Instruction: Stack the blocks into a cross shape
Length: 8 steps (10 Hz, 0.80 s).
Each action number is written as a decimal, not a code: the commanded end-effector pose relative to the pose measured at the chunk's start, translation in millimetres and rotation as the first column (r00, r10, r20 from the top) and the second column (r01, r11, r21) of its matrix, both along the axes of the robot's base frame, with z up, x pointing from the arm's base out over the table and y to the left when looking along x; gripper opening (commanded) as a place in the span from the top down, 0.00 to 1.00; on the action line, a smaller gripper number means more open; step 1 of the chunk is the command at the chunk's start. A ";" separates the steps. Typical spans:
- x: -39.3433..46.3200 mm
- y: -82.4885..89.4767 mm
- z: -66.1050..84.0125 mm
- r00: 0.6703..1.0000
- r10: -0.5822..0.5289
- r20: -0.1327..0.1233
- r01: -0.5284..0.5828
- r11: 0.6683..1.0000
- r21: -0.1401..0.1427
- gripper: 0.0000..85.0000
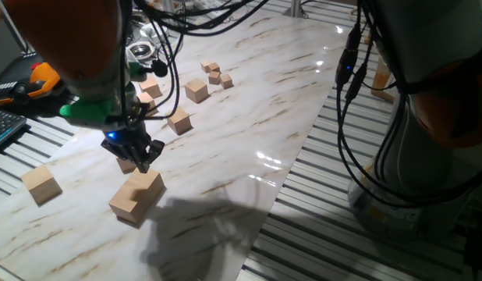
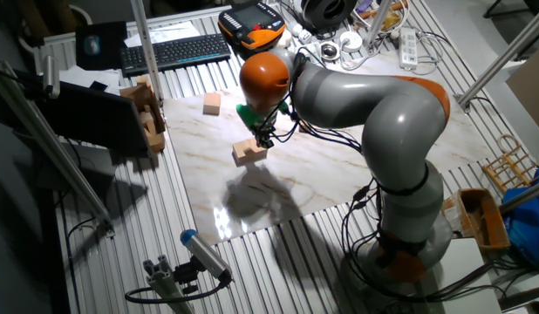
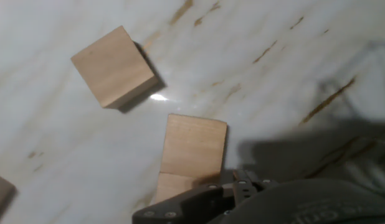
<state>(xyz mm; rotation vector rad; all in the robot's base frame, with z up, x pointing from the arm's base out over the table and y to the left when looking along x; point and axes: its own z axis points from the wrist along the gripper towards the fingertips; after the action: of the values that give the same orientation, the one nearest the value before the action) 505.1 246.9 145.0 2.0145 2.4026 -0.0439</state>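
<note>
Just below the gripper (image 1: 137, 154), now closed, two plain tan blocks (image 1: 137, 196) pressed side by side on the marble tabletop (image 1: 249, 101), smooth and unpainted. Close behind the fingers, a third block (image 1: 126, 164), partly hidden. Well apart toward the near left edge, a fourth block (image 1: 42, 185), alone.

Light tan blocks (image 1: 136, 197); white, brown-veined marble table (image 1: 249, 101).
</note>
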 end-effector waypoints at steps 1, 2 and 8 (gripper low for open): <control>3.8 3.0 -2.1 1.000 0.000 -0.017 0.000 0.999 0.041 1.00; 7.0 5.2 -5.6 1.000 -0.003 -0.005 0.003 0.999 0.039 0.80; 17.6 16.9 -16.1 0.999 -0.018 0.045 0.016 0.998 0.058 0.40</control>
<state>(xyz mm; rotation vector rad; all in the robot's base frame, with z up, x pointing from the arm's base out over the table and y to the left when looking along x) 522.6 264.1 128.8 2.0387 2.3828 0.0703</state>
